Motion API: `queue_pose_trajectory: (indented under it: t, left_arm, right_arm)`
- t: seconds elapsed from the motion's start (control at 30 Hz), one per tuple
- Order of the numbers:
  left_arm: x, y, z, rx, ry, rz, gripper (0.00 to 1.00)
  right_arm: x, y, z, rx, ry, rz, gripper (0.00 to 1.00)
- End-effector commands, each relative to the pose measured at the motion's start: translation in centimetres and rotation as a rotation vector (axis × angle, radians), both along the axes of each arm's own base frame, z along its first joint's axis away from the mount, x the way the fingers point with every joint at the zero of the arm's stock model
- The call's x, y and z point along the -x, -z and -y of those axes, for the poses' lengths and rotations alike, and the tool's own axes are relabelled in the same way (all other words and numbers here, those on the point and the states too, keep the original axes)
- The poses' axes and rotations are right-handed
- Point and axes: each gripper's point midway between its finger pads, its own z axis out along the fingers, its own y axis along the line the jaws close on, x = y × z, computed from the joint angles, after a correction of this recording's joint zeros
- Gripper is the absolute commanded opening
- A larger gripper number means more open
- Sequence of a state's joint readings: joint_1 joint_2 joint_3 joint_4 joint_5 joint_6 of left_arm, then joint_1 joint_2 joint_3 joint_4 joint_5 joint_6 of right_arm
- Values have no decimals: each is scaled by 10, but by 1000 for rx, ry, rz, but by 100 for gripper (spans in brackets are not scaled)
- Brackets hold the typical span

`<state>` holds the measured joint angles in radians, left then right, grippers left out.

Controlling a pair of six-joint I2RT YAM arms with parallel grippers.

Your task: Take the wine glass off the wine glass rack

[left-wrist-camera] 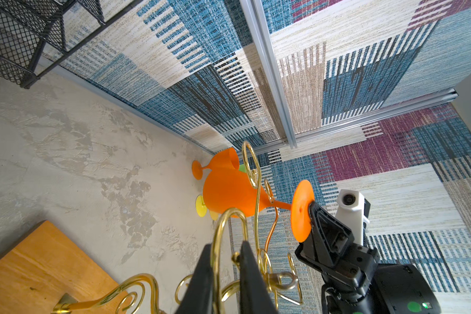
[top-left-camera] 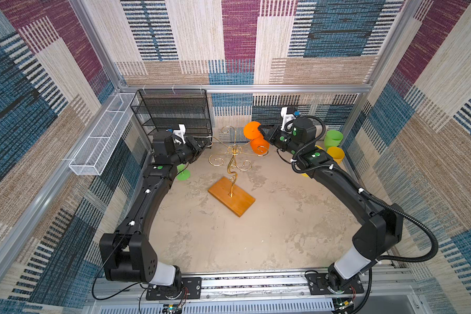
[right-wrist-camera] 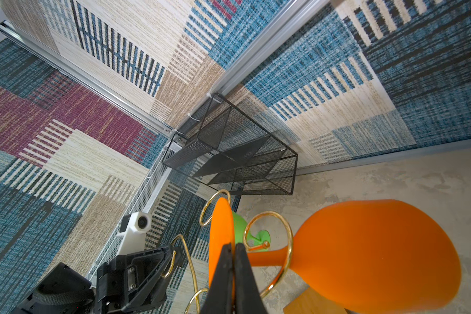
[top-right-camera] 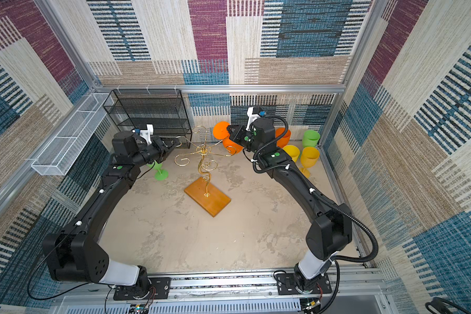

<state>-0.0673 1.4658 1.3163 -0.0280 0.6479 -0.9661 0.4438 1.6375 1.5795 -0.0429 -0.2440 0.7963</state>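
An orange wine glass hangs upside down, its stem in a curled arm on the far right of the gold wine glass rack, which stands mid-table. The right gripper is pinched tight on the edge of the glass's round foot, while the left gripper is clamped on a scroll arm across the rack. A black mesh shelf unit stands behind, against the back wall.
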Motion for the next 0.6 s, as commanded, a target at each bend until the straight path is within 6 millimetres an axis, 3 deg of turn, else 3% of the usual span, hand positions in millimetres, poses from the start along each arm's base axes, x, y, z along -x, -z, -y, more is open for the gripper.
queue_pose_trajectory:
  t: [0.0,0.43,0.57]
  left_arm:
    - [7,47,-7,-146,9,-86,0]
    - [5,48,-6,-136,21,-78,0]
    - [6,48,-6,-141,20,-75,0]
  right_arm:
    - [4,-16,5,-23,7,56,0]
    - [9,-6,-28,-28,-88,28,0]
    - [2,-15,-36,-39,-100,46,0]
